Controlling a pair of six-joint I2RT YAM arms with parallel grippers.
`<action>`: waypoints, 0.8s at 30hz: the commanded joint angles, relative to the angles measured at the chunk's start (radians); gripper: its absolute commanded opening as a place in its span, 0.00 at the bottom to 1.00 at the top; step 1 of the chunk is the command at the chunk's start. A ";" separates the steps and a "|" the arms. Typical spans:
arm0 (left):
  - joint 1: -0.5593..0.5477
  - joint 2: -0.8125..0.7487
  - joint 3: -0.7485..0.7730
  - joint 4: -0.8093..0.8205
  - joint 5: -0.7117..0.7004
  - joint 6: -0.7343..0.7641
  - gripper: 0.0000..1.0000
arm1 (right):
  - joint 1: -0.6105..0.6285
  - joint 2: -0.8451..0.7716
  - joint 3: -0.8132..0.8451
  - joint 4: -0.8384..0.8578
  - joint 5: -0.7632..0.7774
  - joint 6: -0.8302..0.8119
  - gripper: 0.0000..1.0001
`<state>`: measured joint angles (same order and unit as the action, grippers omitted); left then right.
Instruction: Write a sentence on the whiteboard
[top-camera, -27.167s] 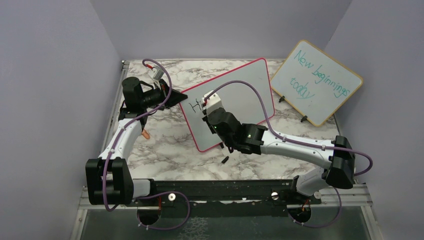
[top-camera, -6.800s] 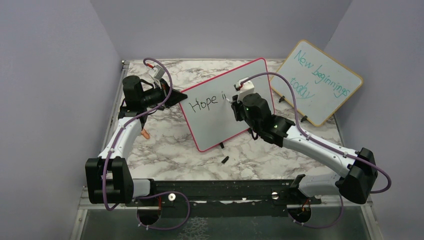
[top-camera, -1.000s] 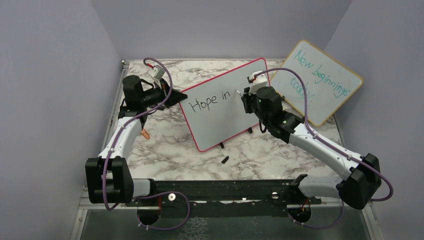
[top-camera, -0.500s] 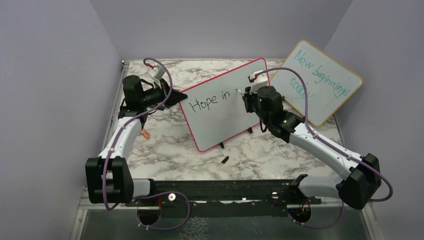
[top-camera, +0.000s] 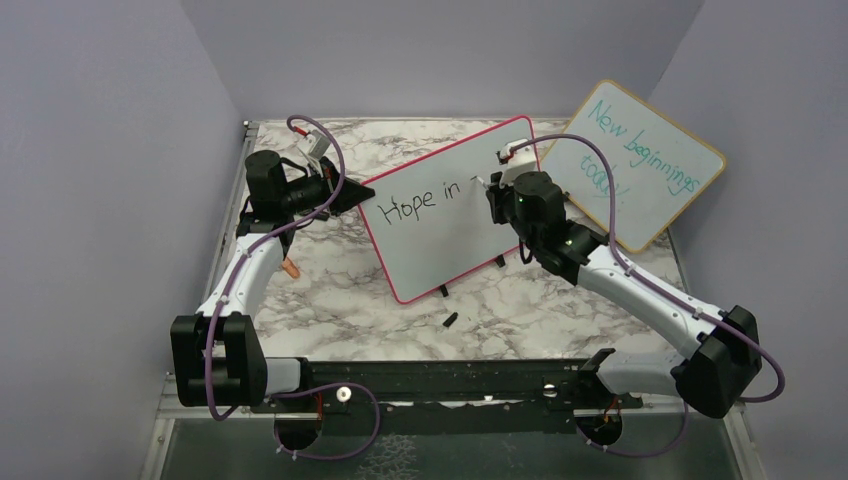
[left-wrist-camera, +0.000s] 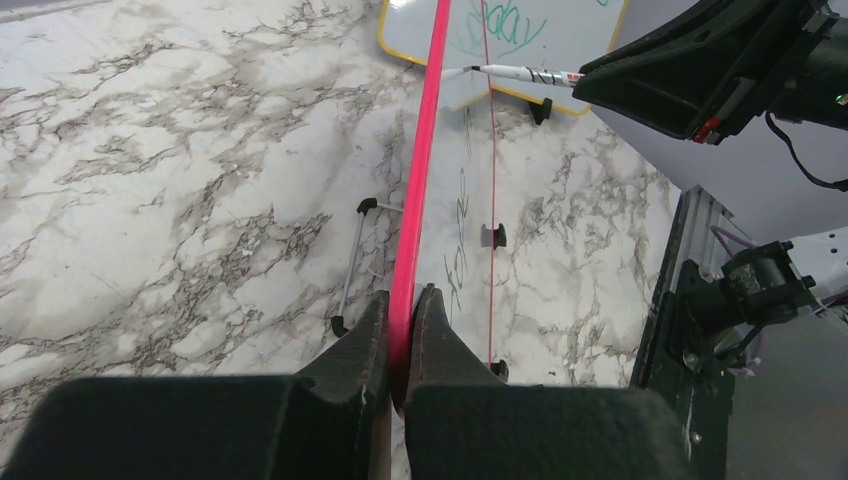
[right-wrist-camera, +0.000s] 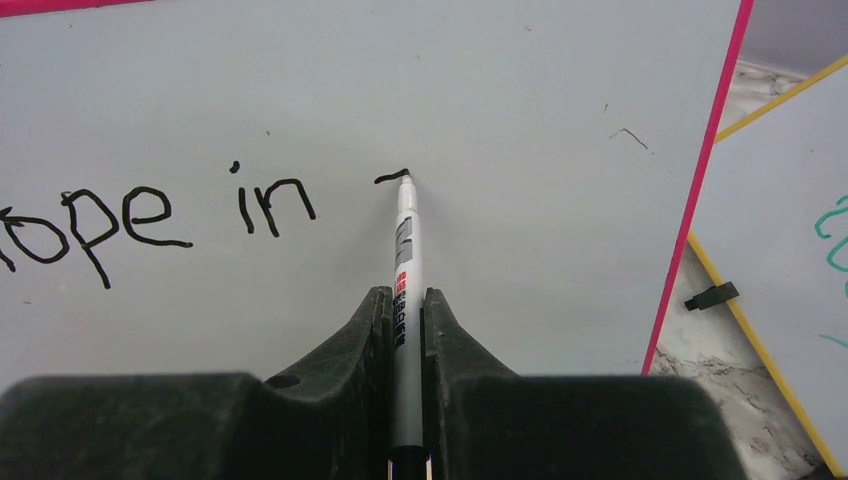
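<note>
The whiteboard (top-camera: 455, 235) with the pink-red frame stands tilted mid-table; its left edge (left-wrist-camera: 420, 190) is pinched in my left gripper (left-wrist-camera: 401, 305), which is shut on it. My right gripper (right-wrist-camera: 405, 300) is shut on a white marker (right-wrist-camera: 403, 250). The marker tip touches the board at the end of a short fresh black stroke (right-wrist-camera: 391, 177), right of the words "Hope in" (top-camera: 422, 200). In the top view the right gripper (top-camera: 497, 190) is at the board's upper right, and the marker (left-wrist-camera: 520, 73) also shows in the left wrist view.
A wooden-framed board with teal writing (top-camera: 632, 162) leans at the back right, just behind my right arm. A small black marker cap (top-camera: 451, 320) lies on the marble table (top-camera: 330, 300) in front of the whiteboard. An orange bit (top-camera: 291, 268) lies by the left arm.
Over the last second the marker tip has drawn a short stroke right of "in". Earlier frames show only "H", then "Hope i". The left arm has stayed still.
</note>
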<state>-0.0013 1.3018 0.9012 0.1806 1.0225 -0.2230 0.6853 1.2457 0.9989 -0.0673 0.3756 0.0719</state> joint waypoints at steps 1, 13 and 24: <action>-0.016 0.044 -0.038 -0.113 -0.071 0.159 0.00 | -0.009 0.023 0.011 0.040 0.014 -0.017 0.01; -0.014 0.046 -0.035 -0.117 -0.071 0.161 0.00 | -0.009 0.032 0.026 0.059 -0.024 -0.019 0.01; -0.014 0.045 -0.035 -0.118 -0.071 0.161 0.00 | -0.009 0.030 0.029 0.059 -0.091 -0.026 0.01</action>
<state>-0.0010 1.3056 0.9024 0.1726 1.0210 -0.2230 0.6819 1.2606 1.0035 -0.0444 0.3454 0.0517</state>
